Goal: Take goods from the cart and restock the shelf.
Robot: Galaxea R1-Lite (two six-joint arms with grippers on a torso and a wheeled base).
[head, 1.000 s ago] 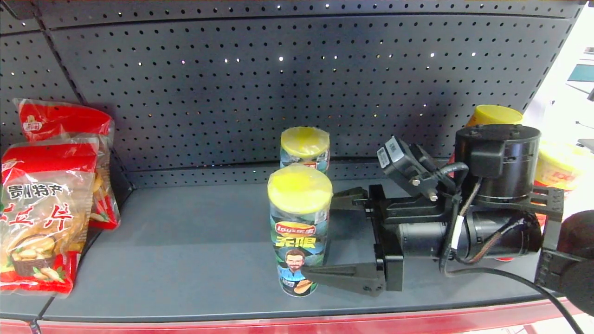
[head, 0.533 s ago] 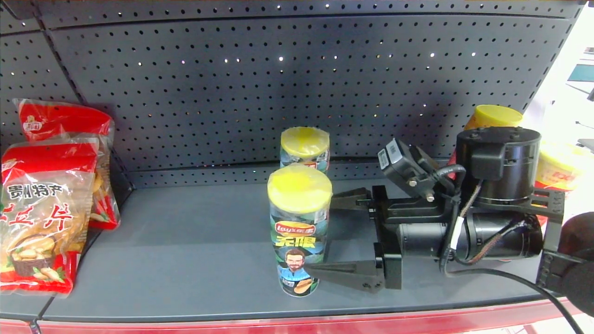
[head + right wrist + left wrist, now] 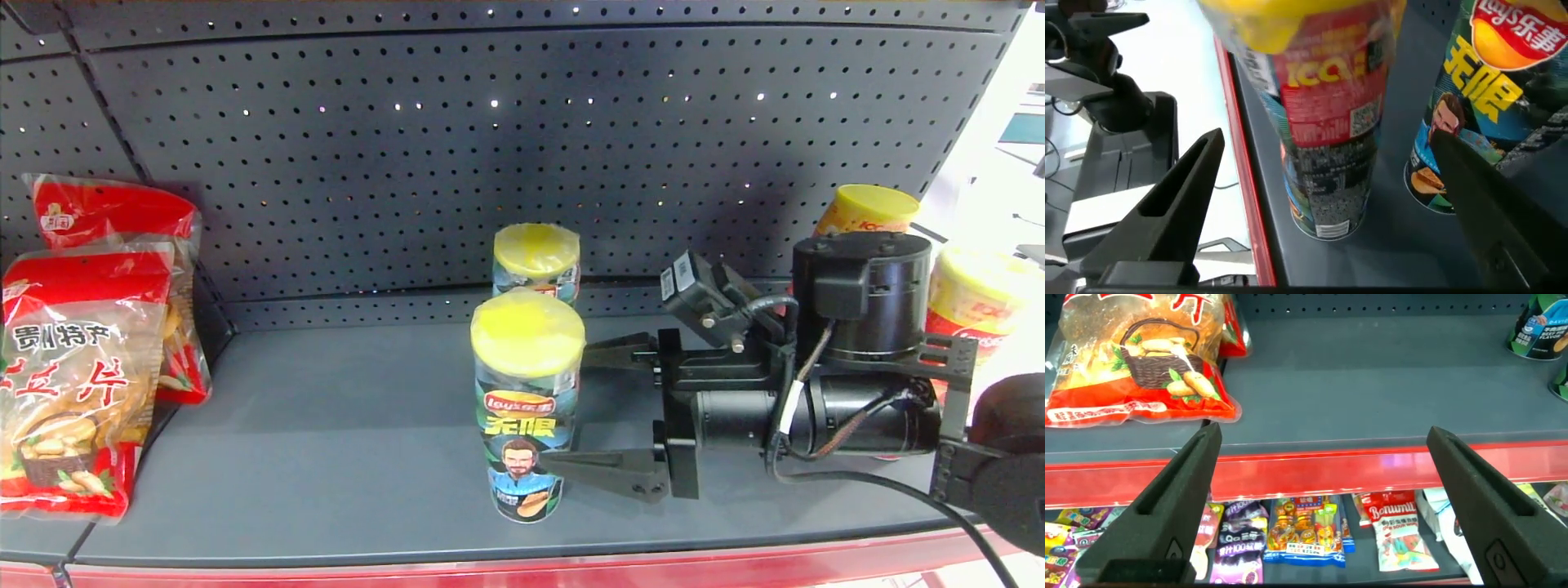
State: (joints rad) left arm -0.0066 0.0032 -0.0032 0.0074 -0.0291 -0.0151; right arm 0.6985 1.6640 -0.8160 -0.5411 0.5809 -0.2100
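Chip can point(image 3: 526, 408) upright on shelf point(image 3: 326, 441); right gripper point(image 3: 571, 408) wide open at can's right side, gripping nothing; left gripper point(image 3: 1324, 441) open, empty.

Blue chip can point(image 3: 526, 408) with a yellow lid stands upright near the front edge of the shelf point(image 3: 326, 441), about mid-width. A second can point(image 3: 536, 260) sits straight behind it, by the back wall.
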